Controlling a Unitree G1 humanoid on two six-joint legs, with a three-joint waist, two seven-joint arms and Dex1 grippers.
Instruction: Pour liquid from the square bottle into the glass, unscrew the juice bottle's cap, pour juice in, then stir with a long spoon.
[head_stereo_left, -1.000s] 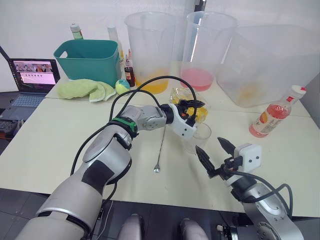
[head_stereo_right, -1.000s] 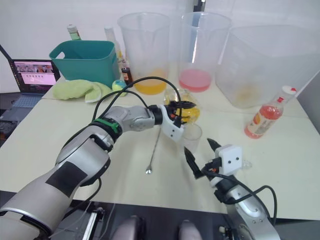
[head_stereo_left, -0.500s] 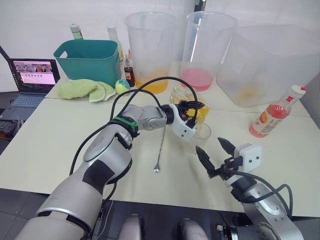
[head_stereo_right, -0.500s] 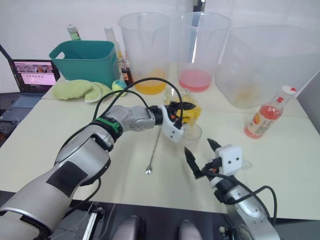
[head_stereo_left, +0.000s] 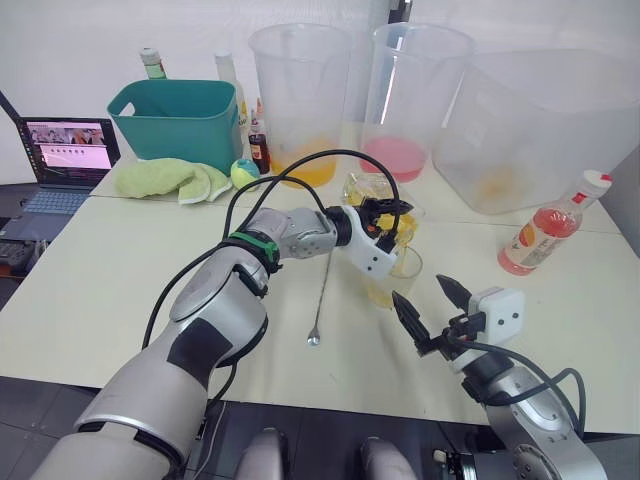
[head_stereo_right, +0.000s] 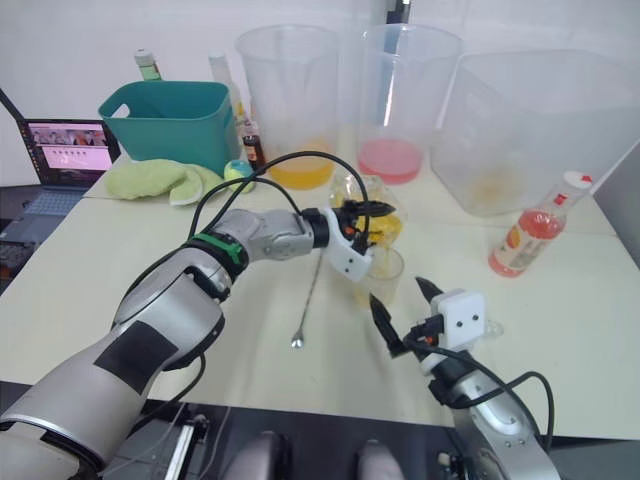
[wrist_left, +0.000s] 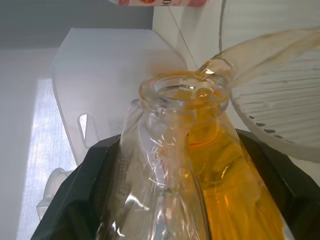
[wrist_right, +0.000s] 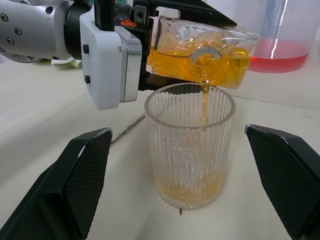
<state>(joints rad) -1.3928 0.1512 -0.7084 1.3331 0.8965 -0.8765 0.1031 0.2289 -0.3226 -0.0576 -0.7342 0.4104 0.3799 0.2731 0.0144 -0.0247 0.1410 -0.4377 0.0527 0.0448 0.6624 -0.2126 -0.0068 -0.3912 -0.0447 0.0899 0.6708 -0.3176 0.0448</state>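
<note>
My left gripper (head_stereo_left: 384, 214) is shut on the square bottle (head_stereo_left: 376, 205) and holds it tipped on its side above the glass (head_stereo_left: 392, 277). A thin yellow stream runs from the bottle's neck (wrist_right: 205, 59) into the ribbed glass (wrist_right: 189, 150), which has a shallow yellow layer at its bottom. My right gripper (head_stereo_left: 424, 298) stands open just in front of the glass, not touching it. The juice bottle (head_stereo_left: 543, 234) with its white cap (head_stereo_left: 597, 181) stands at the right of the table. The long spoon (head_stereo_left: 322, 296) lies flat, left of the glass.
Three tall translucent buckets (head_stereo_left: 299, 95) stand along the back, two of them holding orange and pink liquid. At back left are a green basin (head_stereo_left: 178, 118), a green cloth (head_stereo_left: 168, 178), a small dark bottle (head_stereo_left: 259, 145) and a laptop (head_stereo_left: 66, 150).
The square bottle has tipped a little further and yellow liquid now collects in the glass. The right arm has not moved.
</note>
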